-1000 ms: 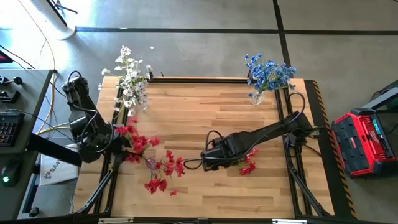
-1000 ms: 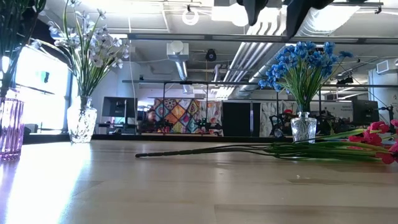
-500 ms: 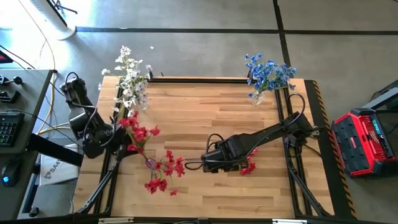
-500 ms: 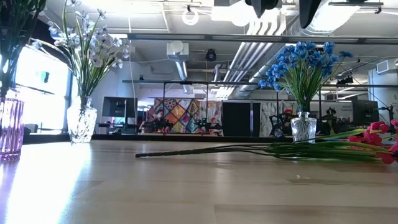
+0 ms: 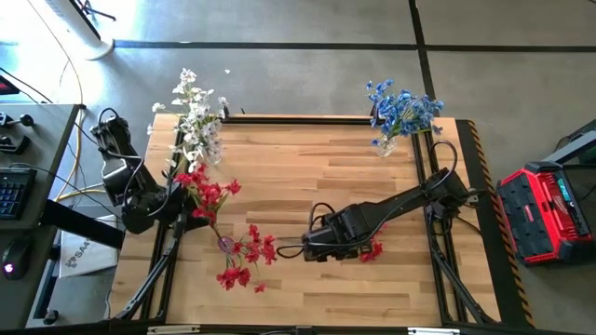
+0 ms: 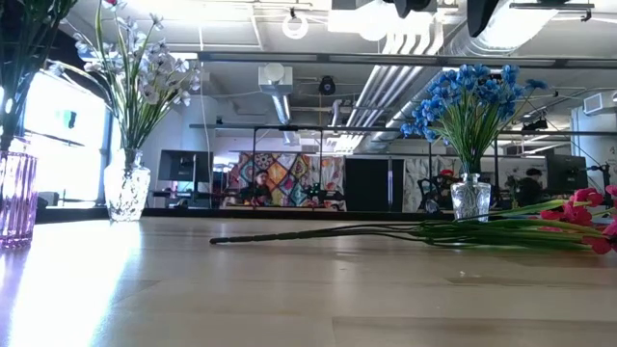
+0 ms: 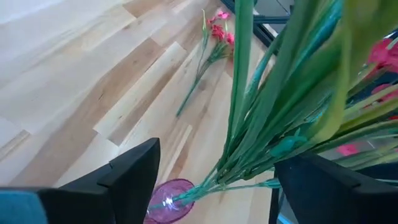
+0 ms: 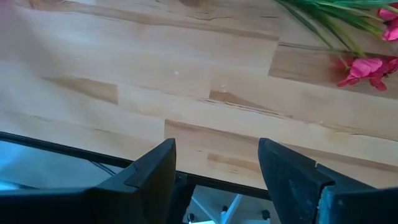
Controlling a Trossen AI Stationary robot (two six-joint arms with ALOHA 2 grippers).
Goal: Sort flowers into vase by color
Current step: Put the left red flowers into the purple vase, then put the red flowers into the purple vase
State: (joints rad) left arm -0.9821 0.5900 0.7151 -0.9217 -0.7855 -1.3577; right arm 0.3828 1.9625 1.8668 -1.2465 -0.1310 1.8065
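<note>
Left claw (image 7: 214, 180) gapes open around green stems of red flowers (image 5: 207, 195) standing in the pink vase (image 5: 226, 245) at the table's (image 5: 307, 158) left. Right claw (image 8: 214, 168) open, empty, over mid-table beside a loose red sprig (image 5: 372, 249).

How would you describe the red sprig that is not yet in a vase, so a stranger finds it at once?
Start at the wooden table and go to its right half, beside the right gripper. There the loose red sprig lies flat on the wood, while every other bunch stands in a vase.
</note>
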